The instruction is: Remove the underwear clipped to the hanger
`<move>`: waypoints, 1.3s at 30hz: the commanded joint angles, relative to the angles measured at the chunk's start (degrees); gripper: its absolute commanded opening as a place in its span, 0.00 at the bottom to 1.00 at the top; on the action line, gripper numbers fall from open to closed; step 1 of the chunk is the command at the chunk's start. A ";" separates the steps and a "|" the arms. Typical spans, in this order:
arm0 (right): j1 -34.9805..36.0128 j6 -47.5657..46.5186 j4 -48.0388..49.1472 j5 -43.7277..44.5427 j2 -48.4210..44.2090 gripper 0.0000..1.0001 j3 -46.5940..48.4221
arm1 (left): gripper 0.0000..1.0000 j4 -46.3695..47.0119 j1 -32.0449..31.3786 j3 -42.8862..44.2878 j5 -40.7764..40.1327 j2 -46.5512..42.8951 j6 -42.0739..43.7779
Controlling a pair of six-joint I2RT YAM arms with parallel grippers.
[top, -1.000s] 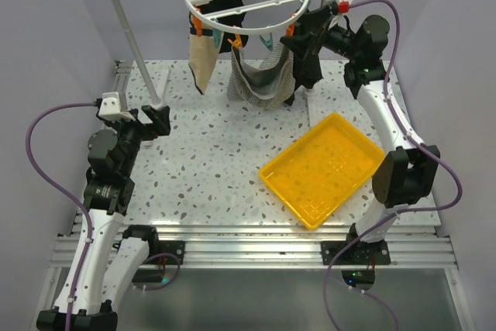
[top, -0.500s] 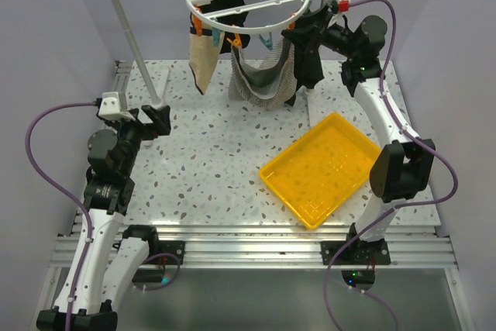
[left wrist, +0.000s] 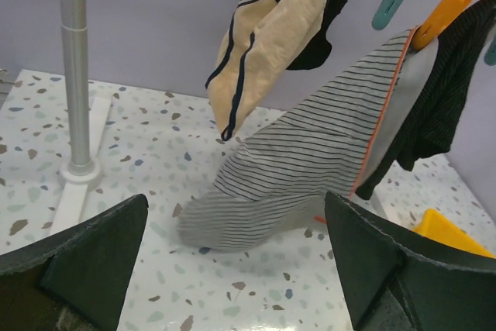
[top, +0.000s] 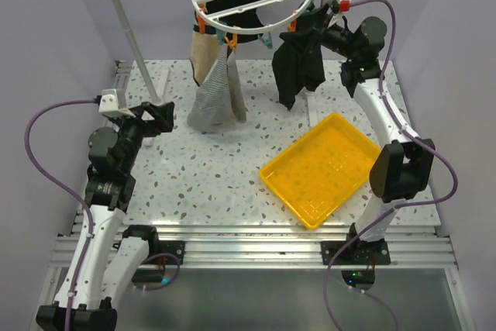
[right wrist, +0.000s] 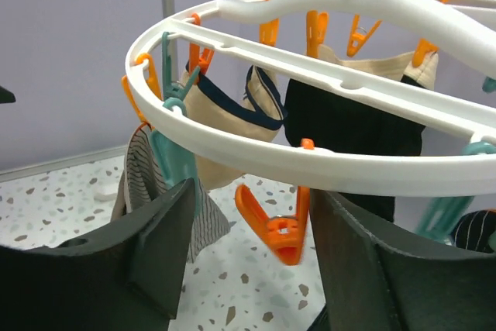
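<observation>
The left gripper (top: 159,119) hung high over the table (top: 225,160), jaws spread wide and holding nothing. The right gripper (top: 304,32) sat at the rim of the hanger (right wrist: 349,164), fingers partly apart around 1 orange peg (right wrist: 275,226); whether it gripped the black underwear (top: 298,67) dangling below was unclear. The striped underwear (top: 217,98) and beige underwear (top: 203,60) hung pegged at the ring's left.

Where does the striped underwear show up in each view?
Top external: striped underwear hangs above and left of centre.
Left wrist: mid-frame, slanting down to the left.
Right wrist: far left, partly behind a teal peg.
Shared landmark: beige underwear right beside it.
</observation>
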 commanded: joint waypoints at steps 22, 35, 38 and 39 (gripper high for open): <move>-0.06 -8.64 -21.83 2.30 -10.43 0.79 -5.54 | 0.98 15.30 -6.25 16.18 9.63 22.18 -14.77; -0.06 -3.99 -26.32 4.50 -12.81 0.78 -7.56 | 0.87 4.84 -12.49 30.33 1.03 33.70 -18.63; 0.03 -2.58 -26.05 4.41 -12.98 0.78 -8.08 | 0.84 3.52 -13.90 33.14 -1.61 36.59 -18.72; -0.06 -2.06 -25.97 4.41 -13.07 0.78 -8.26 | 0.83 3.51 -14.60 33.68 -2.14 37.04 -18.37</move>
